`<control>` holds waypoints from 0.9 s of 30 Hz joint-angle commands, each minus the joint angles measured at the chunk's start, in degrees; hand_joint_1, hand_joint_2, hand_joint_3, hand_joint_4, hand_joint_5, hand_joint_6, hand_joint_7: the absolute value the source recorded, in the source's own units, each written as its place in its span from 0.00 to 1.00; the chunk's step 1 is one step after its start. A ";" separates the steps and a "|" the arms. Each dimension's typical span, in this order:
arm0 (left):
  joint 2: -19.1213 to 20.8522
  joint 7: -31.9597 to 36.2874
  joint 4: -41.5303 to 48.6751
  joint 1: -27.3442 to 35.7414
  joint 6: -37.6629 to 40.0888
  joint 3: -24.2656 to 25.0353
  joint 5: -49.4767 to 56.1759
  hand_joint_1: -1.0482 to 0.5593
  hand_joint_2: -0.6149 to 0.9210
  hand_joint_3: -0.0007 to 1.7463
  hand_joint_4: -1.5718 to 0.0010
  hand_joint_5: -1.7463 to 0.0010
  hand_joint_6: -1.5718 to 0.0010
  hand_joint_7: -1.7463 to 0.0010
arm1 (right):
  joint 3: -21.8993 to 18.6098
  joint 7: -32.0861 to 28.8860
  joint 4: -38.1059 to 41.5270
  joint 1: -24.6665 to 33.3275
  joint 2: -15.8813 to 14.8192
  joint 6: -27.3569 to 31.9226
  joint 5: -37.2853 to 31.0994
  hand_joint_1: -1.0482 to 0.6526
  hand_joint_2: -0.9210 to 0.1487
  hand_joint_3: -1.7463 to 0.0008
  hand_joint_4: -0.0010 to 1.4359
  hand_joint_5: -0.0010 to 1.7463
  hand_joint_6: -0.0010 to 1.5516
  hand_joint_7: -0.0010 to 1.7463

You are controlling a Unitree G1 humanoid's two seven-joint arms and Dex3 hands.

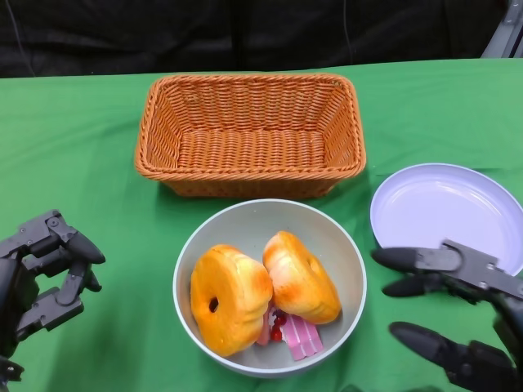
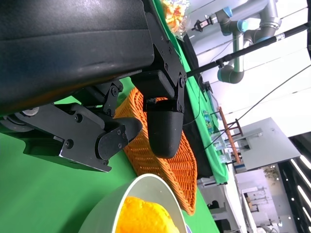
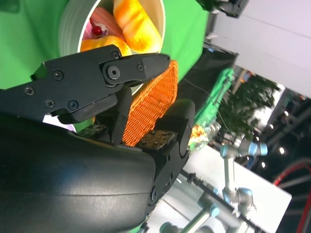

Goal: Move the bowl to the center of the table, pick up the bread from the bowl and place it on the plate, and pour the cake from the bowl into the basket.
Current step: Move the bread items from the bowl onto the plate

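A pale grey round bowl sits mid-tabletop on the green cloth, just in front of the orange woven wicker basket, holding two golden ring-shaped breads over a pink slice of cake. The white round plate lies to its right. The black left hand and black right hand flank the bowl, the left shut and the right opening, both holding nothing.

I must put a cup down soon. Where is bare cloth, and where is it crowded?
Bare green cloth lies between the left hand and the bowl, and left of the basket. The plate is empty. It is crowded where bowl meets basket, and near the right hand.
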 commanded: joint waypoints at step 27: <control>0.33 1.16 4.65 -2.48 -2.69 -1.12 1.50 0.69 0.85 0.54 0.53 0.04 0.54 0.19 | 19.22 8.69 4.58 -26.20 1.71 32.13 -36.61 0.11 0.00 0.90 0.31 0.14 0.22 0.01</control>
